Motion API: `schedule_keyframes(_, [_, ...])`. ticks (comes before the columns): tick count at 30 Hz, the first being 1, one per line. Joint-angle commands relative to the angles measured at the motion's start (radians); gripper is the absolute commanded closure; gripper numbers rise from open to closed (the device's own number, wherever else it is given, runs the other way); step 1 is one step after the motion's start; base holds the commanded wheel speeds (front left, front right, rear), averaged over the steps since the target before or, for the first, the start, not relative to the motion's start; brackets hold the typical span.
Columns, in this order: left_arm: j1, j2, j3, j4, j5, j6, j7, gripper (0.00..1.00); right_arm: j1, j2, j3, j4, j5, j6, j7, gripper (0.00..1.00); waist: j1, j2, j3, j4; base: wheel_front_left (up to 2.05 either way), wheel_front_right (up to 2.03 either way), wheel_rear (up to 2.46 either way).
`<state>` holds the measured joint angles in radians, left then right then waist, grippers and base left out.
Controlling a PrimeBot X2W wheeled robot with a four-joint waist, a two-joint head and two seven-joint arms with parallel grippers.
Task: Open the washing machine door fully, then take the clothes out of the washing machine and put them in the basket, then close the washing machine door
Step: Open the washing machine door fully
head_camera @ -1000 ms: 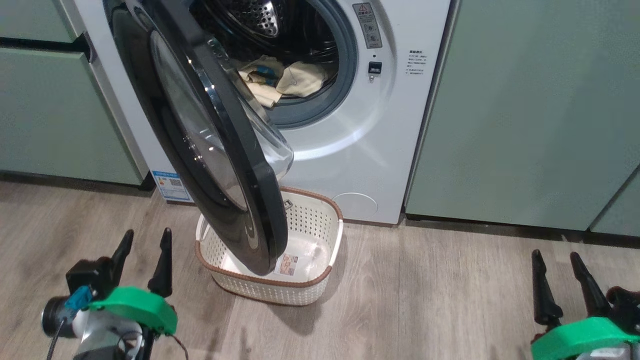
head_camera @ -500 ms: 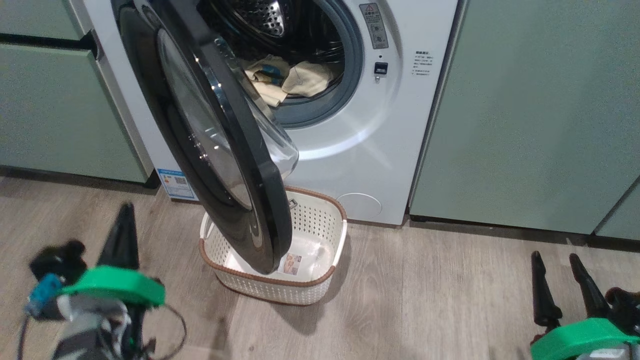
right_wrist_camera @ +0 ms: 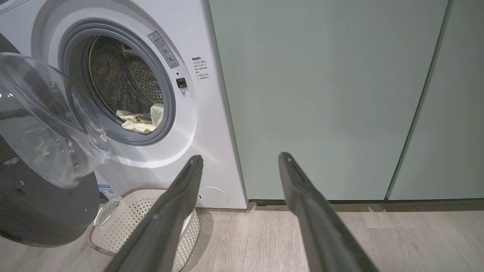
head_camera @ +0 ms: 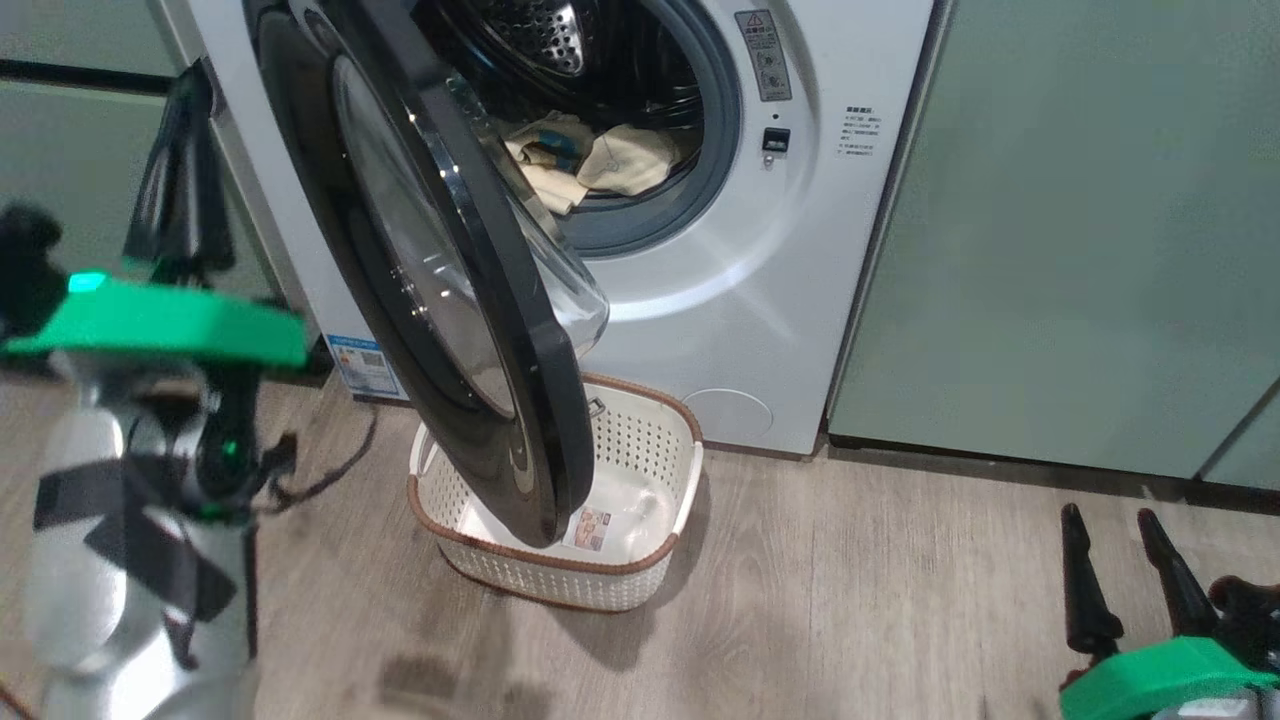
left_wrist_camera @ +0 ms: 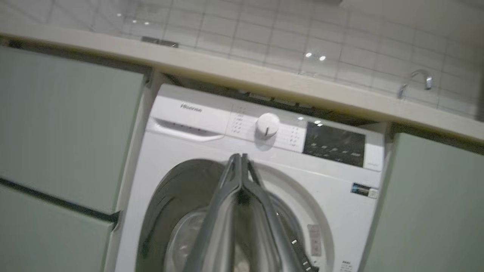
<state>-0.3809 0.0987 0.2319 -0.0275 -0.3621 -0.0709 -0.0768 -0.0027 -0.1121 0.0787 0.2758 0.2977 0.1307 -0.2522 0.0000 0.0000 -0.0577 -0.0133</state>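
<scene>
The white washing machine stands between cabinets with its black-rimmed door swung partly open, the glass bowl bulging toward the drum. Pale yellow clothes with a small blue piece lie in the steel drum. Under the door's lower edge sits the cream basket, with only a label in it. My left gripper is raised left of the door, blurred, its fingers pressed together on nothing. My right gripper hangs low over the floor at the right, open and empty.
Sage-green cabinet fronts flank the washer on the right and left. Wood floor spreads between the basket and my right gripper. In the left wrist view, a counter edge, tiled wall and faucet sit above the machine.
My left arm has risen from near the floor to beside the door's left edge, and its fingers went from apart to together. The camera shifted slightly. The right gripper has not moved.
</scene>
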Motion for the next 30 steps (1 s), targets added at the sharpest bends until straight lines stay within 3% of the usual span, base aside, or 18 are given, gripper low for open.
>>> schedule_keyframes(1, [-0.083,0.014,-0.008,-0.083,0.002,0.009,0.044,1.00,-0.016,-0.004,0.022,-0.030,-0.003,0.000,-0.010,0.00,0.0000,0.0000,0.001,0.000,0.00,0.00,0.00])
schedule_keyframes(8, [-0.149,-0.030,-0.203,-0.222,0.017,0.038,0.172,1.00,-0.021,-0.004,0.033,-0.027,-0.001,0.000,-0.010,0.00,0.0000,0.0000,0.006,-0.006,0.00,0.00,0.00])
schedule_keyframes(15, [-0.116,-0.045,-0.404,-0.247,0.027,0.067,0.211,1.00,-0.024,-0.004,0.039,-0.026,0.001,0.000,-0.010,0.00,0.0000,0.0000,0.008,-0.020,0.00,0.00,0.00])
schedule_keyframes(22, [-0.053,-0.048,-0.582,-0.187,0.058,0.094,0.186,1.00,-0.025,-0.009,0.036,-0.027,0.005,0.000,-0.010,0.00,0.0000,0.0000,0.015,-0.033,0.00,0.00,0.00])
schedule_keyframes(30, [0.001,-0.048,-0.718,-0.051,0.096,0.106,0.119,1.00,-0.031,-0.013,0.040,-0.027,0.007,0.000,-0.010,0.00,0.0000,0.0000,0.025,-0.045,0.00,0.00,0.00])
